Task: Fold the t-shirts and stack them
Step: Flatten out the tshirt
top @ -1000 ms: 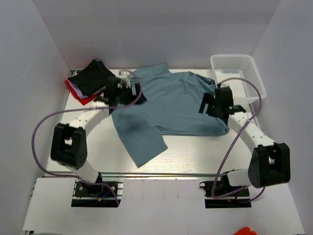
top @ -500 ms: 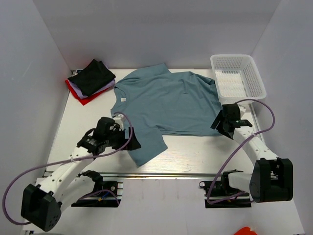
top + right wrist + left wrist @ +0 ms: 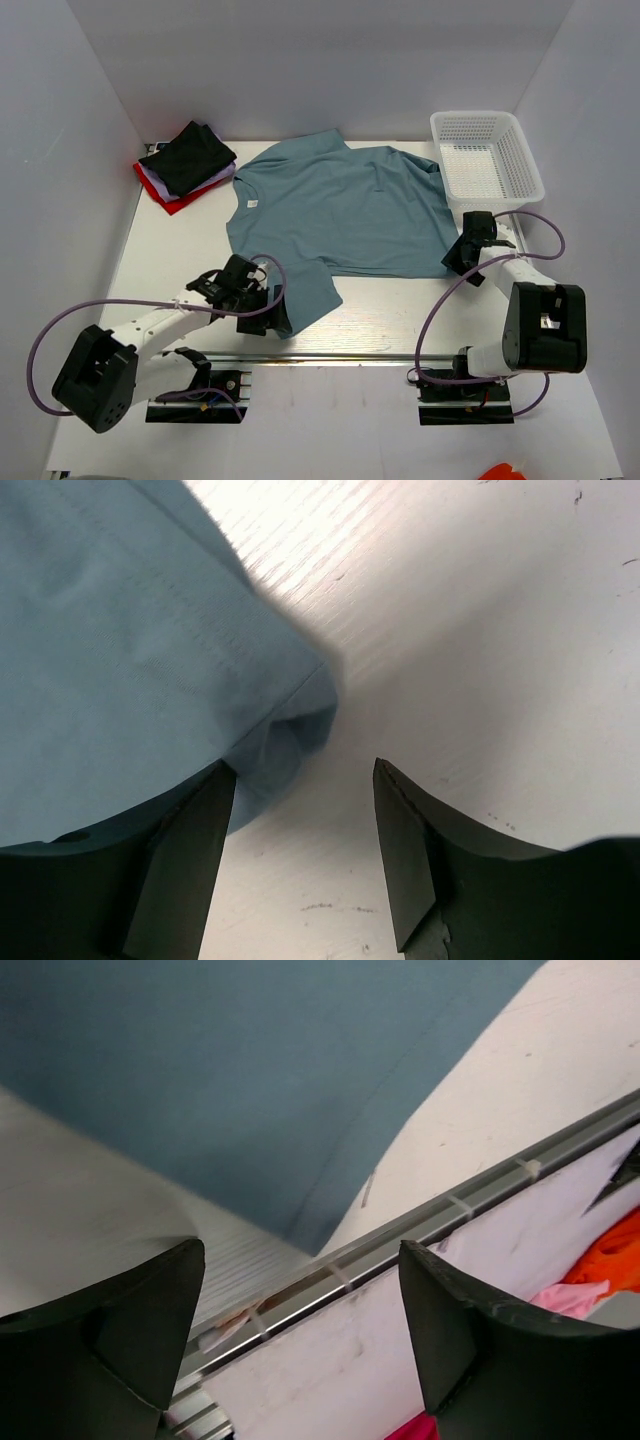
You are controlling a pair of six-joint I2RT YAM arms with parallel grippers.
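Observation:
The large blue-teal t-shirt (image 3: 345, 205) lies spread flat on the table, one sleeve reaching toward the near edge. A stack of black, purple and red t-shirts (image 3: 185, 163) sits at the back left. My left gripper (image 3: 276, 316) is open and empty, low at the tip of that near sleeve; in the left wrist view the gripper (image 3: 300, 1345) hangs over the table's front rail with the blue-teal shirt (image 3: 230, 1080) beyond it. My right gripper (image 3: 457, 260) is open at the shirt's near right corner; in the right wrist view the gripper (image 3: 305, 865) has the folded shirt corner (image 3: 285, 725) beside its left finger.
A white mesh basket (image 3: 520, 165) stands at the back right, just beyond the right arm. The metal front rail (image 3: 450, 1205) runs along the table's near edge. Orange and pink cloth (image 3: 600, 1265) lies off the table below the rail. White walls enclose three sides.
My left arm has swung from the back by the shirt stack to the near sleeve tip. My right gripper has drawn back off the shirt to its near right corner.

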